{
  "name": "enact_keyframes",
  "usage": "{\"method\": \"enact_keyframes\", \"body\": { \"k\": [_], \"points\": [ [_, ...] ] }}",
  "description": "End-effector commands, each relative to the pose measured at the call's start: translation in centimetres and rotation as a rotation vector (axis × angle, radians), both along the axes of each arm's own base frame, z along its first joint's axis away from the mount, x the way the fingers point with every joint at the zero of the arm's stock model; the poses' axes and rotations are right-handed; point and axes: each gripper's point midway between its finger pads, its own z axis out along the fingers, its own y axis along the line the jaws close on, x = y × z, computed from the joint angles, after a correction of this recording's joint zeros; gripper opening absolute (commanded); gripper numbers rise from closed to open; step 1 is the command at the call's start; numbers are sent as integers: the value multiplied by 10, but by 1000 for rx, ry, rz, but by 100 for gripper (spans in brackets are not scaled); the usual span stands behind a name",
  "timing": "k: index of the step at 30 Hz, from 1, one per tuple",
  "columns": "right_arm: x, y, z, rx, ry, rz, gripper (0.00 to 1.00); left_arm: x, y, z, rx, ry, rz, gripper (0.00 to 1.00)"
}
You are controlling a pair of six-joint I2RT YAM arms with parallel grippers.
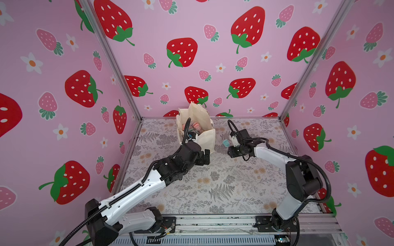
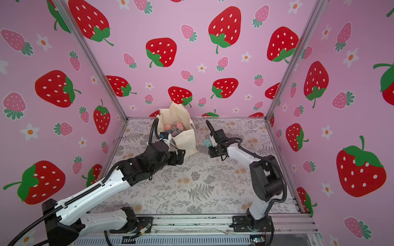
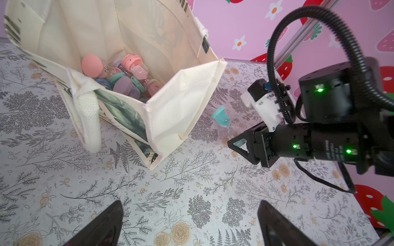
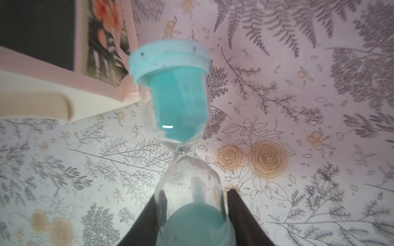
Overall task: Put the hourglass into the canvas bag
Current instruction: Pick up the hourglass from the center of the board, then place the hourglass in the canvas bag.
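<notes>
Sand (image 4: 177, 106) of a teal color fills the far bulb of the hourglass (image 4: 183, 149), and we see the right gripper (image 4: 195, 196) squeezed tight on its other end. The hourglass is just beside the canvas bag (image 1: 207, 136), not inside it, over the flowery table (image 3: 191, 191). The bag stands open, and we can see more little hourglasses (image 3: 132, 66), pink, purple and teal, at its bottom. The left gripper (image 3: 189, 204) is spread wide close to the bag and holds nothing.

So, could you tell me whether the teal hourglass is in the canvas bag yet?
Not yet: the right hand grips the hourglass beside the canvas bag, outside it.
</notes>
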Motion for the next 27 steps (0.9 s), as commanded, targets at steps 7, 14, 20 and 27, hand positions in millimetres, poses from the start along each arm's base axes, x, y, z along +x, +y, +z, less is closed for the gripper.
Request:
{"method": "enact_keyframes", "body": {
  "k": [7, 14, 20, 27],
  "points": [
    [-9, -3, 91, 102, -135, -59, 30, -5, 40, 26, 18, -51, 56, 99],
    [-13, 31, 157, 165, -251, -2, 29, 0, 62, 35, 22, -48, 90, 99],
    [-8, 73, 196, 205, -339, 61, 29, 7, 73, 36, 3, -41, 115, 99],
    [8, 125, 215, 236, -398, 131, 29, 15, 82, 37, -11, -39, 144, 99]
  ]
}}
